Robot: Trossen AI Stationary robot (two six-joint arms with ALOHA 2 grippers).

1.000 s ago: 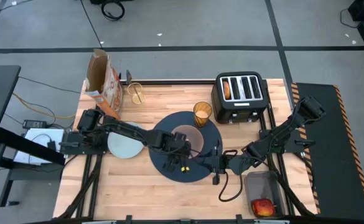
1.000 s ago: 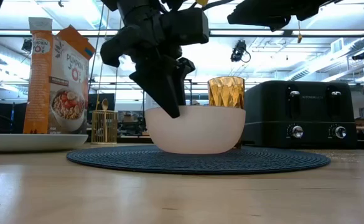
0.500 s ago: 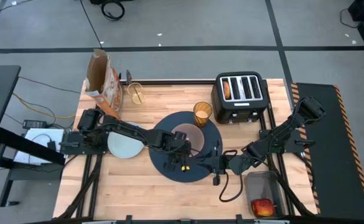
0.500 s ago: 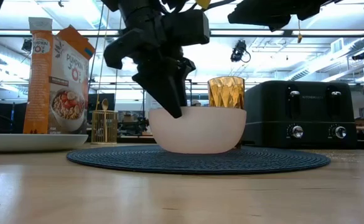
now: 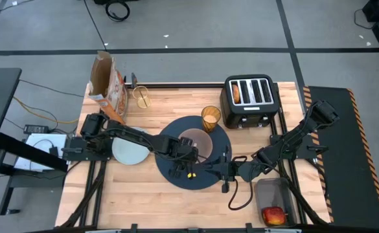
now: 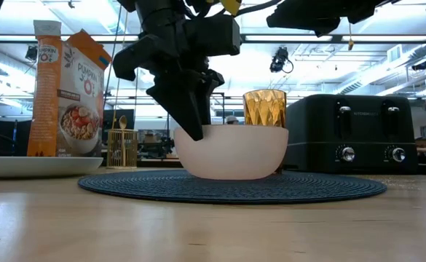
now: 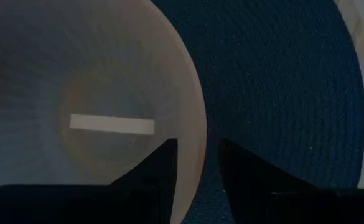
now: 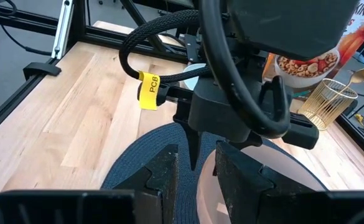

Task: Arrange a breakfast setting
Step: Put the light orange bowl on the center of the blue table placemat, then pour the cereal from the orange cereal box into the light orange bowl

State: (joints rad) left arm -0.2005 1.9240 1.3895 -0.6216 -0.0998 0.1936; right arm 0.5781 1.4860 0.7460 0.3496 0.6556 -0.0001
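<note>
A pink bowl (image 5: 194, 140) stands on its base in the middle of the round dark-blue mat (image 5: 176, 171), with an amber tumbler (image 5: 210, 118) at the mat's far edge. My left gripper (image 7: 197, 174) straddles the bowl's near rim, open around it, slanting down from the left. Over the mat's near right edge my right gripper (image 8: 197, 171) hovers open, nothing between its fingers. The pale-blue plate (image 5: 129, 152) lies left of the mat. A bagel (image 5: 236, 94) stands in the toaster. The gold spoon (image 6: 122, 124) stands in a wire holder. A red apple (image 5: 273, 214) lies in a clear box. My left gripper has the bowl's rim (image 7: 199, 146) between its two fingers, one finger (image 7: 160, 171) inside the bowl and the other outside over the mat. The fingers come steeply from above, slanting from the table's left. The bowl stays upright, its base on the mat (image 6: 307, 187).
The black toaster (image 5: 251, 100) stands at the far right, and the tall cereal box (image 5: 108, 87) at the far left beside the wire holder (image 5: 141, 97). Bare wood lies along the near edge, in front of the mat.
</note>
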